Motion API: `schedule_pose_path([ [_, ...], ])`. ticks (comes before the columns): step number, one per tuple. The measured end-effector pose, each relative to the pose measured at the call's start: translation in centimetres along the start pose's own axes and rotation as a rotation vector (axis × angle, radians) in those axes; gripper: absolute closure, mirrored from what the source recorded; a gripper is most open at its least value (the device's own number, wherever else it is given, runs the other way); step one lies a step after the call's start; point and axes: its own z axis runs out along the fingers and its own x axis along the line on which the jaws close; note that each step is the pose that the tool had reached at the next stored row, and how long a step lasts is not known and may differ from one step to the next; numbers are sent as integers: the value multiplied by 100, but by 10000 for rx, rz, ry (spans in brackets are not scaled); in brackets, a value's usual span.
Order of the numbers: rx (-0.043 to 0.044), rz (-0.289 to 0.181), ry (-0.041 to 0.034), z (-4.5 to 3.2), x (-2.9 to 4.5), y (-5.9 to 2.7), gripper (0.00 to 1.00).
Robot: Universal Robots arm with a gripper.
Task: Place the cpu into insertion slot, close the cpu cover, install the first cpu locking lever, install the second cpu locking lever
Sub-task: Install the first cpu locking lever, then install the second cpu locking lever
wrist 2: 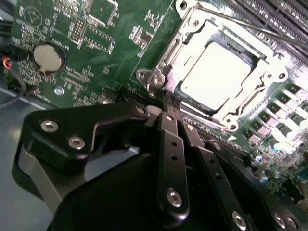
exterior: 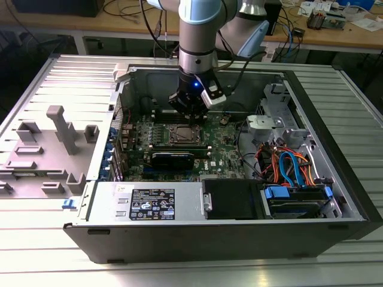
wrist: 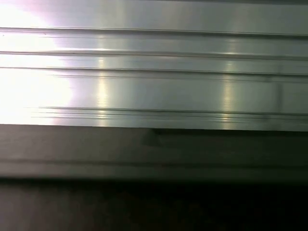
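Observation:
The cpu [wrist 2: 215, 72], its silver top catching the light, lies flat in the insertion slot [wrist 2: 181, 90] on the green motherboard. The cpu cover [wrist 2: 230, 118], a silver metal frame, lies down around the chip. A thin metal locking lever [wrist 2: 269, 30] runs along the far side of the socket. My gripper [wrist 2: 169, 103] has its black fingers pressed together, with the tips at the socket's near corner by the frame's edge. In the exterior view the gripper [exterior: 190, 112] hangs inside the open computer case just above the socket [exterior: 182, 135].
Memory slots [exterior: 173, 113] lie beyond the socket and a black card [exterior: 172, 158] in front. A coin cell [wrist 2: 48, 57] sits on the board. The power supply [exterior: 152, 202], drive bay [exterior: 296, 197] and coloured cables [exterior: 287, 162] fill the case's front and right. Grey fixtures [exterior: 60, 128] stand outside on the ribbed table [wrist: 154, 72].

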Motion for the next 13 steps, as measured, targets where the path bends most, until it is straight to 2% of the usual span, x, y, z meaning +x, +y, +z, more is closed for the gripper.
schedule_pose_path([
  [5, 0, -1, 4, -42, -2, 0, 89],
  [13, 2, 0, 5, -45, -5, -20, 89],
])
